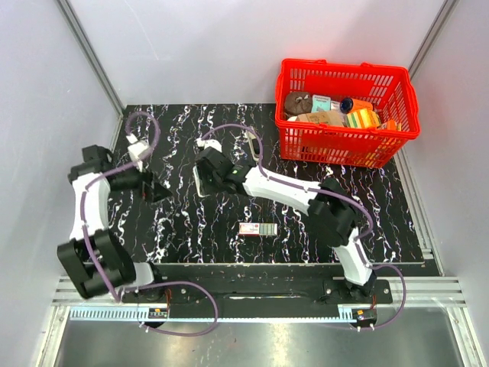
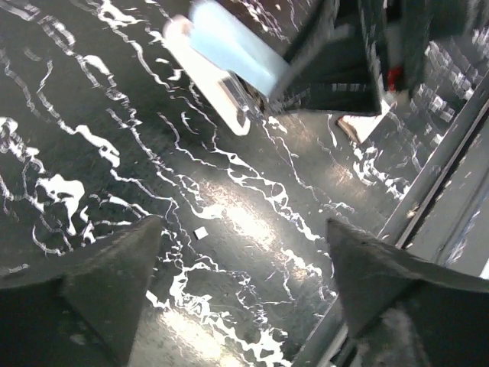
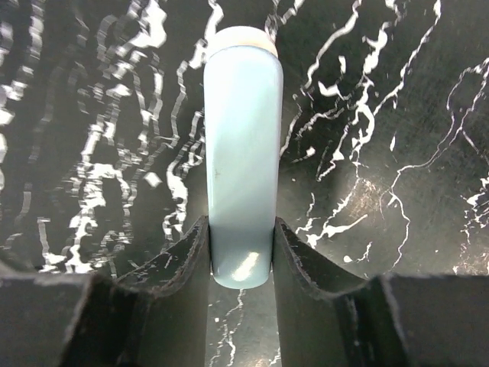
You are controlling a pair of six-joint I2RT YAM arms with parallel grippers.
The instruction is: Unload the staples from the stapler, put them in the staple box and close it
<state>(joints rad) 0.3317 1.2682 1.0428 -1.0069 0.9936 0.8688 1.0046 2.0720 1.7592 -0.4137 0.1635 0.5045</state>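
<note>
The stapler (image 3: 242,130) is a slim bar with a pale blue top and a white underside, and it lies on the black marbled table. My right gripper (image 3: 241,223) is shut on its near end, with both fingers pressed against its sides. In the top view the stapler (image 1: 196,183) shows as a white strip under the right gripper (image 1: 205,177), left of the table's centre. My left gripper (image 2: 244,223) is open and holds nothing, hovering low over bare tabletop. The stapler (image 2: 221,53) lies just beyond it. In the top view the left gripper (image 1: 160,191) sits a short way left of the stapler.
A flat pink-and-green box (image 1: 257,228) lies near the table's front middle. A red basket (image 1: 390,134) with several items stands at the back right. A tiny white fleck (image 2: 200,232) lies on the table between my left fingers. The table's metal edge rail (image 2: 435,183) runs close by on the right.
</note>
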